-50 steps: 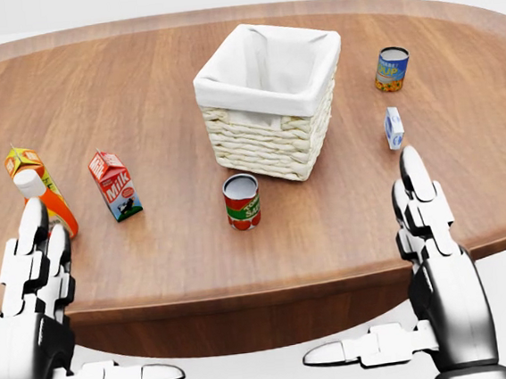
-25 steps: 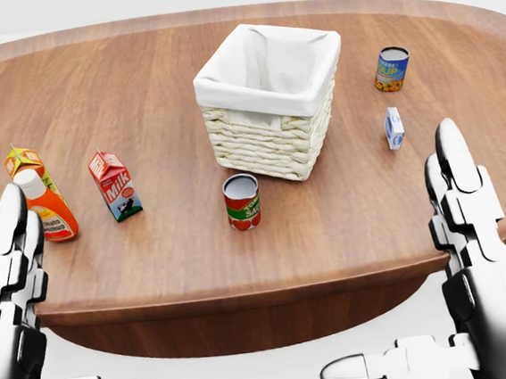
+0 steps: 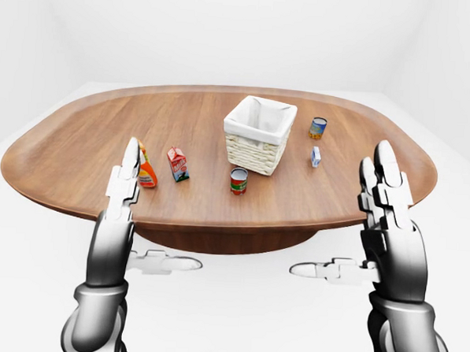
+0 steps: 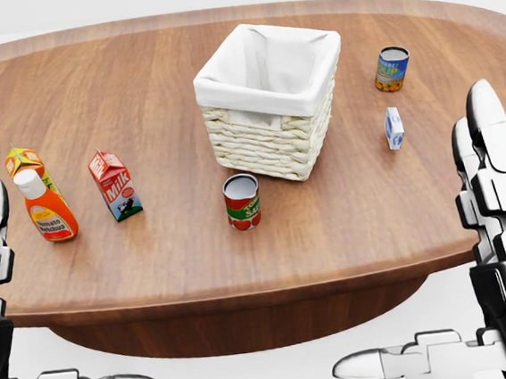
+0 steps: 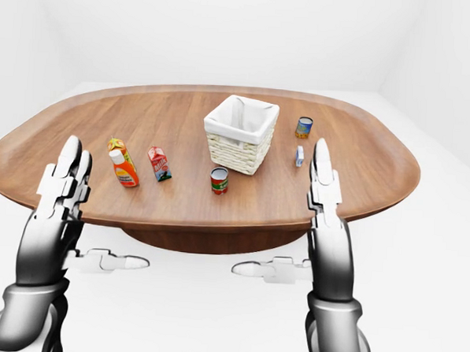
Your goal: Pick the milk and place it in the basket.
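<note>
Oval wooden table [image 4: 154, 280], seen from the near edge in the head view. Red milk carton [image 4: 115, 185] upright on the left part of the tabletop, well left of the wicker basket [image 4: 270, 103] and touched by neither hand. Just left of the carton, an orange ketchup bottle [image 4: 47, 208] with a white cap, and an orange juice carton [image 4: 23, 161] right behind it on the far side. Basket lined with white cloth, near the table's middle, nothing visible inside. Red tomato can [image 4: 242, 201] just near of the basket. On the right, a blue-labelled can [image 4: 392, 69] far off and a small blue-and-white carton [image 4: 394, 127] nearer. Left hand [image 3: 128, 194] raised at the near edge, fingers straight up and spread, thumb out sideways, nothing held. Right hand [image 3: 383, 211] likewise raised on the right, fingers apart, empty.
</note>
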